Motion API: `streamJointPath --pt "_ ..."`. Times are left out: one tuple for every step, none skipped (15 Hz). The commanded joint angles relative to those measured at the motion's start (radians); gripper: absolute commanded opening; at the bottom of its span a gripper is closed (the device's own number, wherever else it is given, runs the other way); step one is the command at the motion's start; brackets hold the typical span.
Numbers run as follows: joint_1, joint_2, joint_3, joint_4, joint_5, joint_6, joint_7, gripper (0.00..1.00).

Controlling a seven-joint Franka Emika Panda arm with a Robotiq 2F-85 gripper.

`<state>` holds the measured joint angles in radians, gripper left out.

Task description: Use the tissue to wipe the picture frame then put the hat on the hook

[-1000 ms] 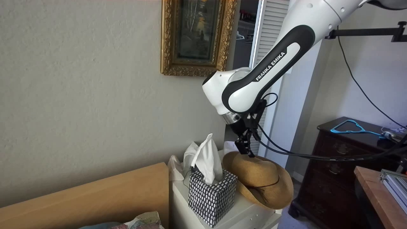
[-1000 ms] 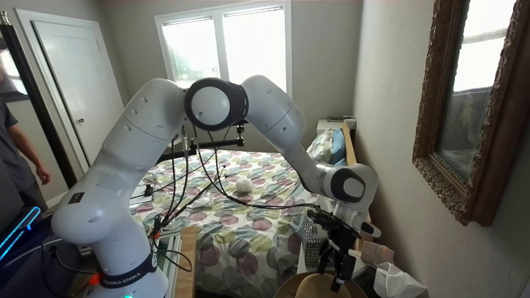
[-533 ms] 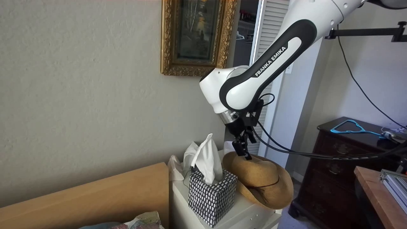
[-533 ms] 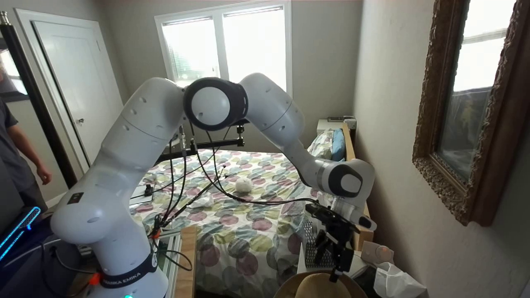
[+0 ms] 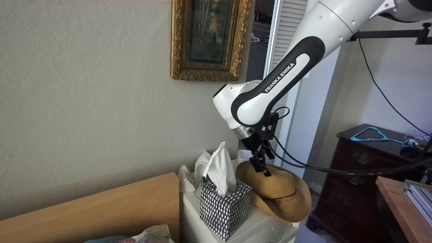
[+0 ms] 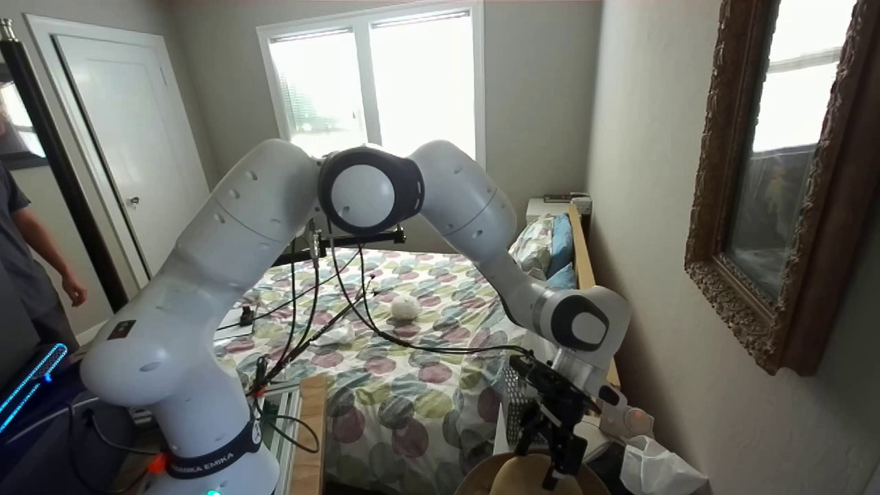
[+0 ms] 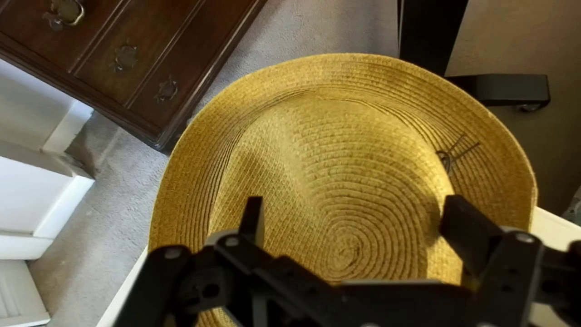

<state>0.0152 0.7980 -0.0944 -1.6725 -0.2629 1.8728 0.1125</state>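
I take the hat step to be the one in hand: my tool is over the hat, which rests on the white tabletop just beside the checkered tissue box. Its fingers stand wide apart and grip nothing; in the wrist view one lies over the crown and the other by the crown's edge, and I cannot tell whether either touches the straw. The picture frame hangs on the wall, well apart from the tool, and the white tissue stands up out of the tissue box; nothing here tells me whether the wiping is done. Next I'd want to centre the crown between the fingers, ease down a little, then close softly, since I expect woven straw to dent if squeezed hard. After that I'd lift with the brim clear of the tissue box, which looks easy to knock, and carry the hat across to the hook, though I can't pick out a hook in any of my views
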Motion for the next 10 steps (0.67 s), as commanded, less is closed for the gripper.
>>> streamJointPath --pt "-0.011 0.059 0.02 0.064 0.026 -0.05 -0.05 1.0" --pt "-0.008 0.059 0.021 0.062 0.024 -0.049 -0.052 1.0" --pt "-0.008 0.059 0.026 0.062 0.026 -0.054 -0.062 1.0" --pt "-0.005 0.056 0.027 0.058 0.023 -0.053 -0.061 1.0" --pt "-0.004 0.052 0.032 0.053 0.024 -0.057 -0.069 1.0" --pt "-0.002 0.048 0.034 0.049 0.022 -0.055 -0.067 1.0" --pt "-0.001 0.055 0.036 0.057 0.024 -0.062 -0.068 1.0" --pt "-0.002 0.066 0.037 0.069 0.026 -0.072 -0.069 0.96" --pt "-0.004 0.078 0.038 0.082 0.028 -0.082 -0.071 0.72" --pt "-0.005 0.087 0.038 0.091 0.029 -0.089 -0.071 0.71"
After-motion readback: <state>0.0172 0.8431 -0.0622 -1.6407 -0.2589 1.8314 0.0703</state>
